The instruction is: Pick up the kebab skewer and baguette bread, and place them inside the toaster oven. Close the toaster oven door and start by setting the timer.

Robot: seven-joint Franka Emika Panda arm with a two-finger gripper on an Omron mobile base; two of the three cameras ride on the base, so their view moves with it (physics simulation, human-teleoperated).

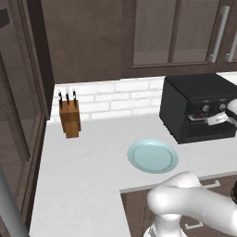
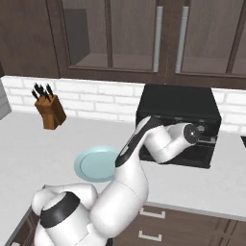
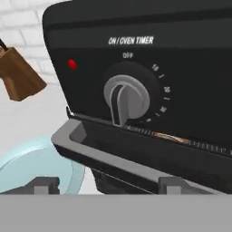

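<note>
The matte-black toaster oven (image 1: 194, 99) (image 2: 178, 108) stands at the back of the counter. My gripper (image 3: 108, 185) is open right in front of its control panel, with nothing between the fingertips (image 3: 45, 183). Straight ahead sits the grey timer knob (image 3: 126, 97) under the words ON / OVEN TIMER, its grip bar upright, in line with OFF. A red lamp (image 3: 71, 64) glows to the knob's left. The toaster oven door (image 3: 136, 158) is up, its pale grey bar handle (image 3: 104, 147) just beyond my fingertips. A reddish-brown sliver (image 3: 170, 137) shows in the slit above the door. The baguette bread is hidden.
A pale blue plate (image 1: 152, 156) (image 2: 96, 163) lies bare on the white counter in front of the oven. A wooden knife block (image 1: 69, 116) (image 2: 49, 111) stands at the back left by the white brick wall. Dark cabinets hang above.
</note>
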